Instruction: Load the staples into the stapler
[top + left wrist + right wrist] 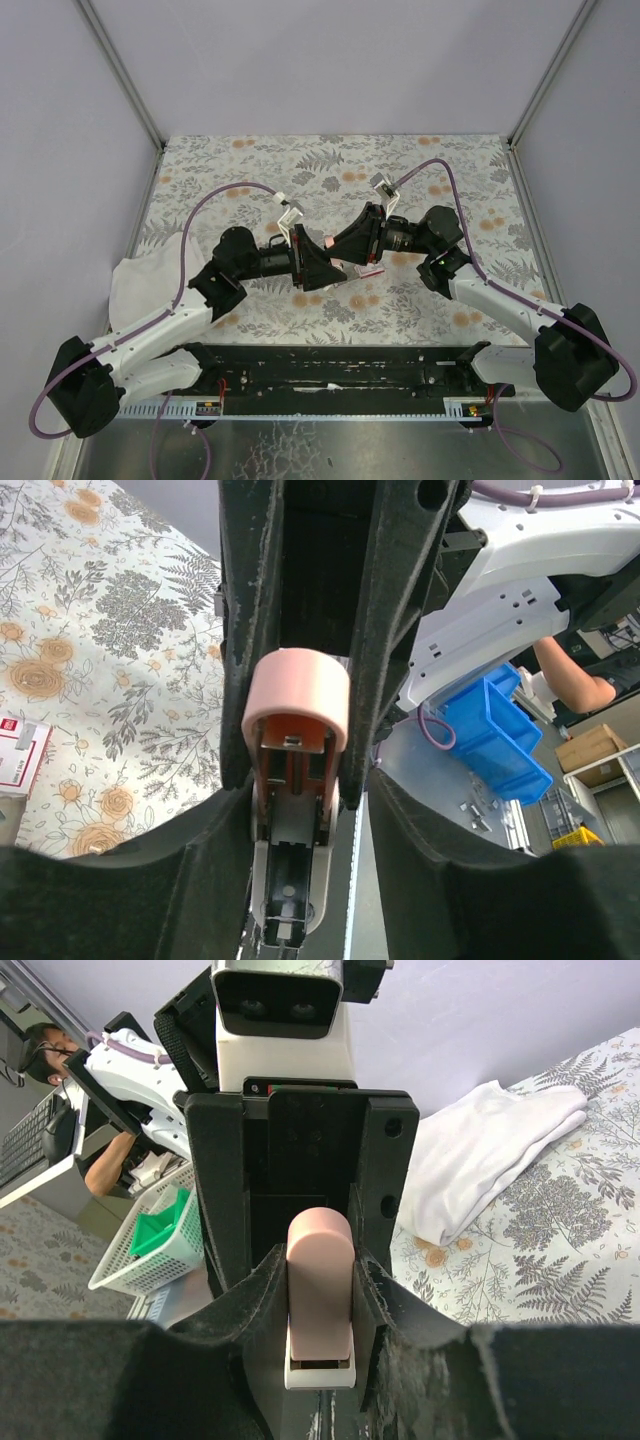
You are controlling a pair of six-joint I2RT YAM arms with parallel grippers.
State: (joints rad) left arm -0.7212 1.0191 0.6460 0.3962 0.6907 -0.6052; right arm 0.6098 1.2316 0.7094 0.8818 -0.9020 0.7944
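The stapler [295, 695], salmon-pink on top with a white base, is held above the mid-table between both grippers. In the left wrist view its top is hinged apart from the base, showing the dark channel inside. My left gripper [295, 730] is closing on its rounded pink end. My right gripper [320, 1290] is shut on the other end, where the pink top [320, 1270] lies on the white base. In the top view the two grippers [325, 262] [347, 250] meet tip to tip, and only a bit of pink [337, 265] shows. The red staples box [18, 755] lies on the table.
A white cloth [140, 280] lies bunched at the table's left edge and also shows in the right wrist view [490, 1150]. The floral table cover [330, 170] spans the table. A black rail [330, 375] runs along the near edge.
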